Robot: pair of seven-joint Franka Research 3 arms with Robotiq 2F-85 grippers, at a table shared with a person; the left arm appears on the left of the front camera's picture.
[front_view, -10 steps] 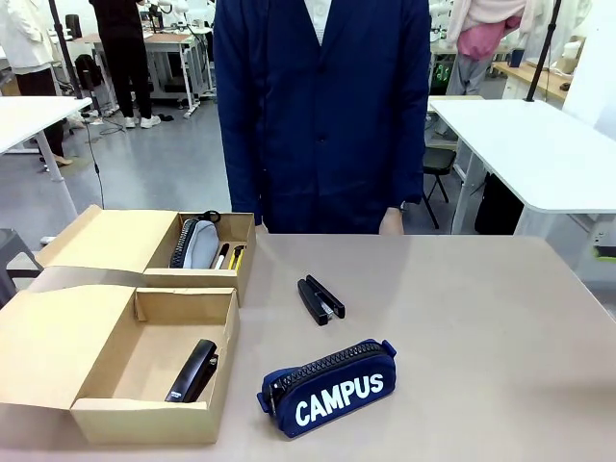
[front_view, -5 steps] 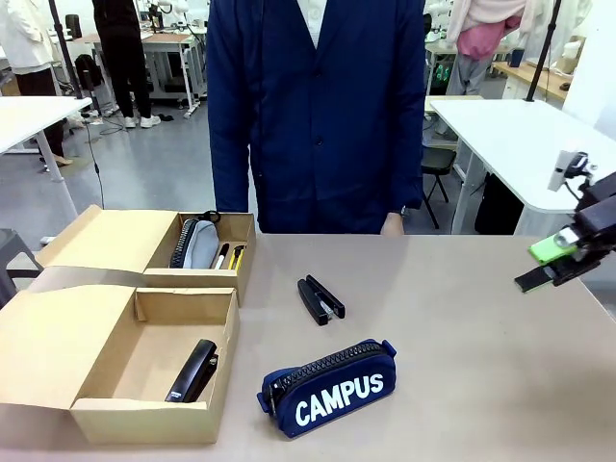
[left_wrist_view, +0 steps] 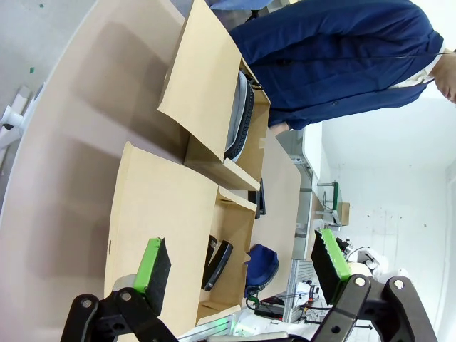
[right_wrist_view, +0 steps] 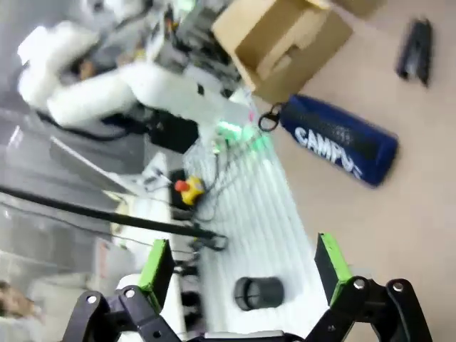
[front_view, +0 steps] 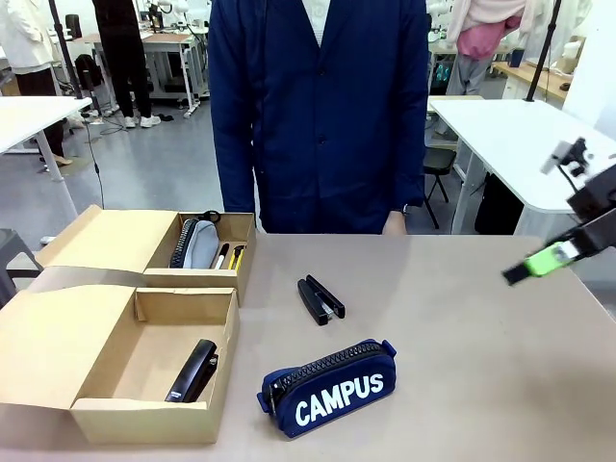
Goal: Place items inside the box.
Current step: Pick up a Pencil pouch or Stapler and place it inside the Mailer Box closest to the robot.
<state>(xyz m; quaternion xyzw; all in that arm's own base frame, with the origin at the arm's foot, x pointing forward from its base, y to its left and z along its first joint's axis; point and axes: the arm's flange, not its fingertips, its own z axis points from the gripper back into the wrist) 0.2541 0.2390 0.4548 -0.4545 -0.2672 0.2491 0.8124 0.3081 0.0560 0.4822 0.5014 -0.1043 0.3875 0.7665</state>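
The navy "CAMPUS" pencil case [front_view: 329, 387] lies on the table near the front edge, and it also shows in the right wrist view [right_wrist_view: 338, 146]. Behind it lies a slim black stapler [front_view: 320, 298], on the bare tabletop. The larger cardboard box [front_view: 106, 419] stands open at front left, its flap lid [front_view: 53, 342] spread to the left, with another black stapler [front_view: 192, 371] inside. My right gripper [front_view: 539, 262] hovers open at the far right, well above the table. My left gripper [left_wrist_view: 242, 267] is open, high up to the left of the box's flap [left_wrist_view: 160, 228].
The smaller cardboard box [front_view: 192, 279] behind the larger one holds a grey case [front_view: 197, 243] and pens. A person in a navy coat [front_view: 318, 115] stands at the far edge, one hand [front_view: 392, 223] hanging near it. Bare tabletop stretches across the right half.
My right gripper came into the front view at the right edge and has since moved further in. The items on the table have not moved.
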